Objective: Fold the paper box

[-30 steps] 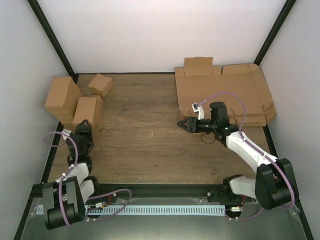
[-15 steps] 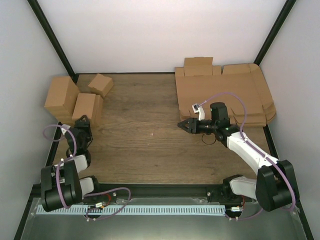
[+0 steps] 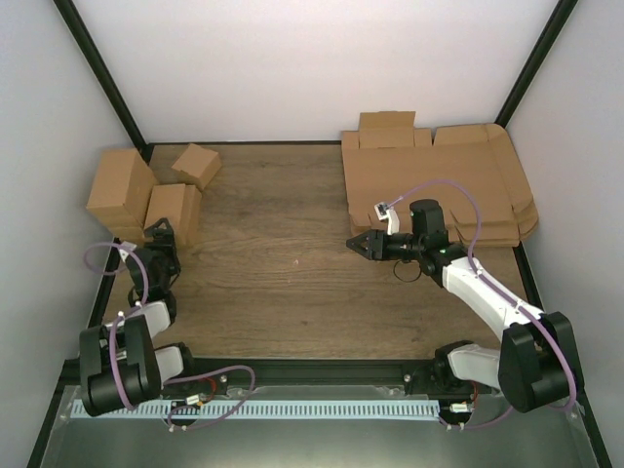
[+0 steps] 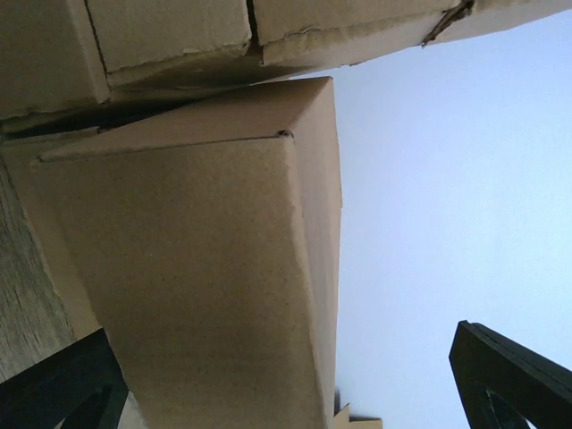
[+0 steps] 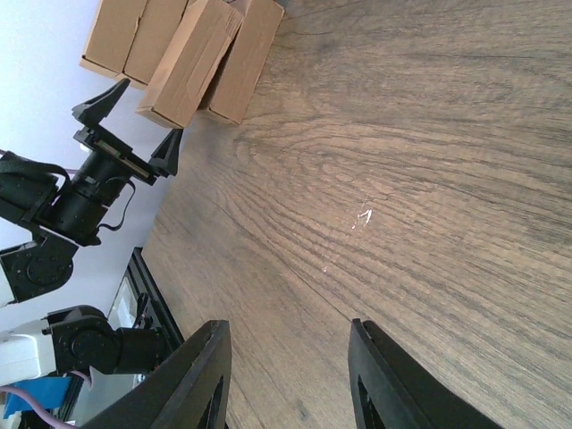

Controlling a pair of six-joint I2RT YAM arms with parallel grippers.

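- Seemingly done, the paper box (image 3: 172, 214) stands folded at the far left, parked with the other boxes (image 3: 119, 190) as finished work.
- Left gripper (image 3: 161, 231) faces it from just near, fingers apart, holding nothing.
- Right gripper (image 3: 359, 244) hovers empty, fingers spread, beside the flat sheets (image 3: 439, 180).

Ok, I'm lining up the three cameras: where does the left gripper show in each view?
Top external: left gripper at lower left, just before the brown boxes.
Left wrist: only its own fingers, in the bottom corners, jaws apart; a box fills the frame.
Right wrist: upper left, open, pointing at the boxes.
Shared landmark: the brown boxes.
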